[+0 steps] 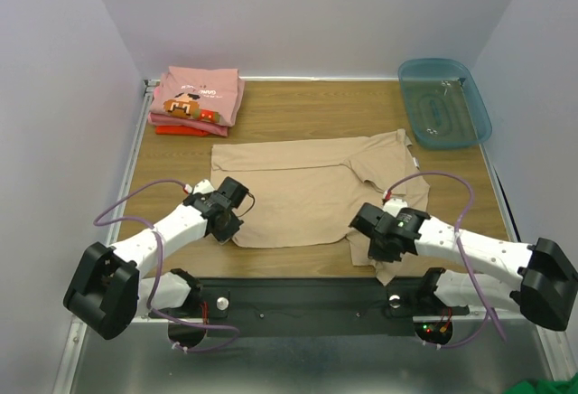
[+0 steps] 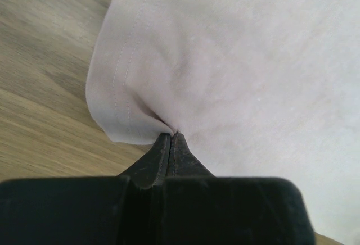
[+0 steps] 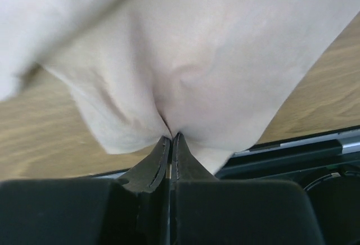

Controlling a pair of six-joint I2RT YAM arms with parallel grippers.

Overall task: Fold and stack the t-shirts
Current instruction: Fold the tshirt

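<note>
My left gripper pinches the tan t-shirt at its near hem corner, jaws tight together; my right gripper likewise pinches its near edge.

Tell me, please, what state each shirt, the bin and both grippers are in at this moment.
tan t-shirt, spread out mostly flat, near edge pinched at both ends
pink t-shirt, folded, on top of the far-left stack
red-orange t-shirt, folded, under the pink t-shirt
teal bin, upright at the far right, no shirt inside
left gripper, shut on the tan t-shirt
right gripper, shut on the tan t-shirt
</note>
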